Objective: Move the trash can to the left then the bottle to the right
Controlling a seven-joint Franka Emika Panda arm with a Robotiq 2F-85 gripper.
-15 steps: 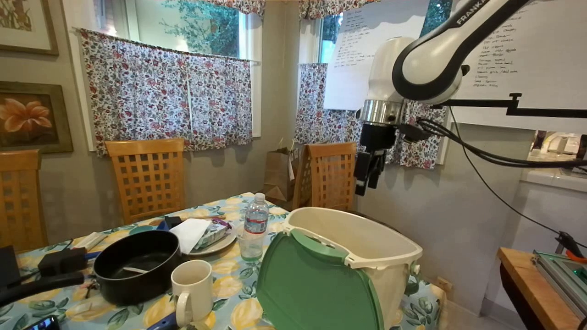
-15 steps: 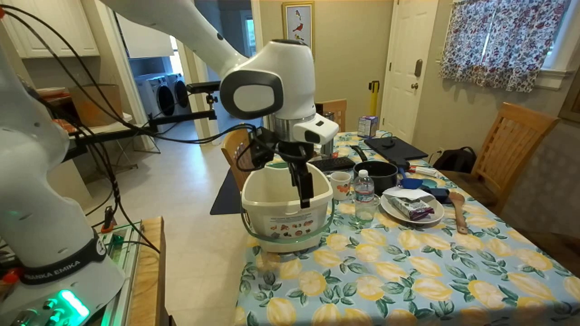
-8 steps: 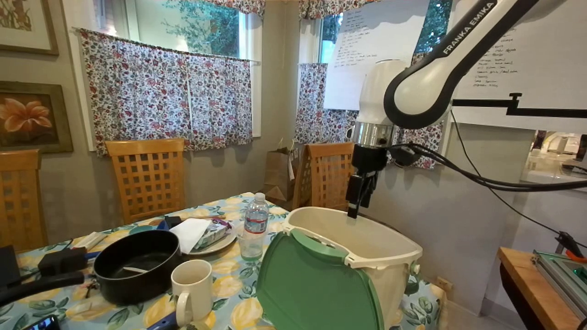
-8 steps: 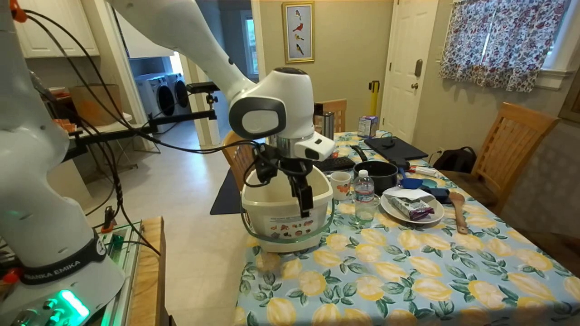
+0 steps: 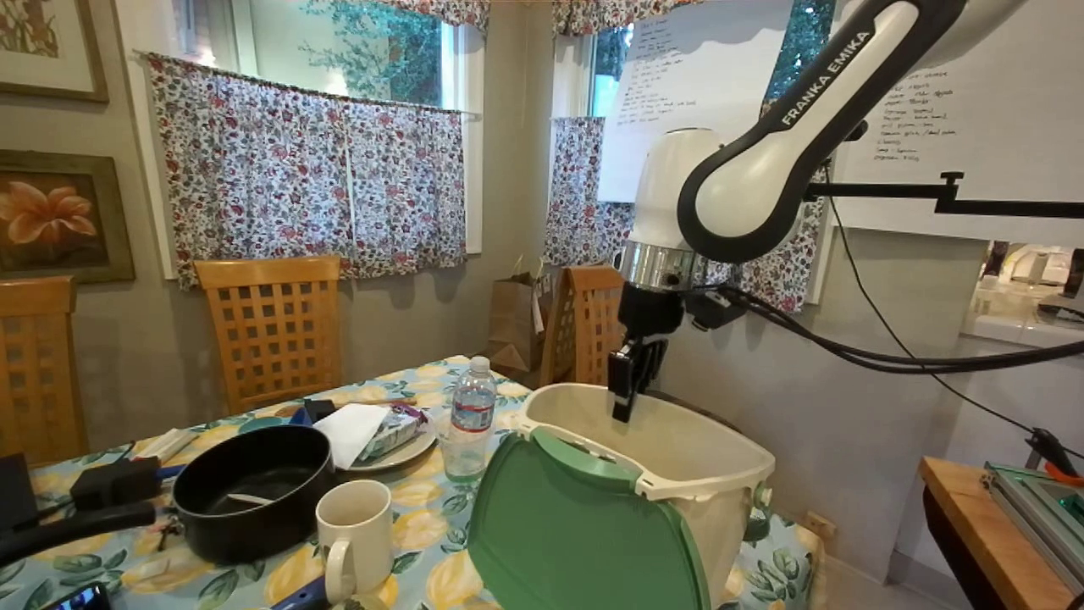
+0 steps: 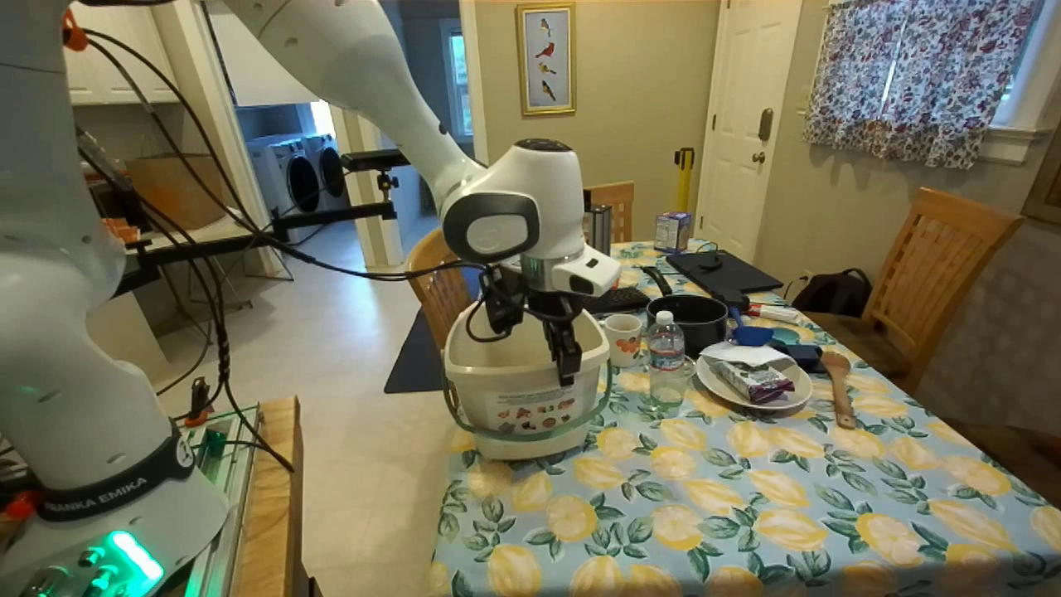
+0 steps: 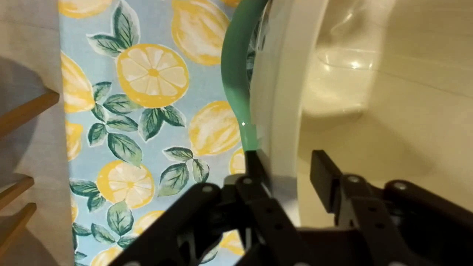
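Currently, the gripper [image 7: 288,171] straddles the rim of the cream-white trash can [image 6: 530,385], its fingers [image 7: 325,179] standing apart: one is inside with a gap to the wall, the other outside, and whether that one touches I cannot tell. In an exterior view the can stands at the left edge of the table [image 6: 746,506], with the upright bottle [image 6: 666,352] near it on the right. Farther back are a white mug [image 6: 622,336] and a black pan [image 6: 704,327]. In an exterior view a green lid [image 5: 584,525] slants down the can's near left side
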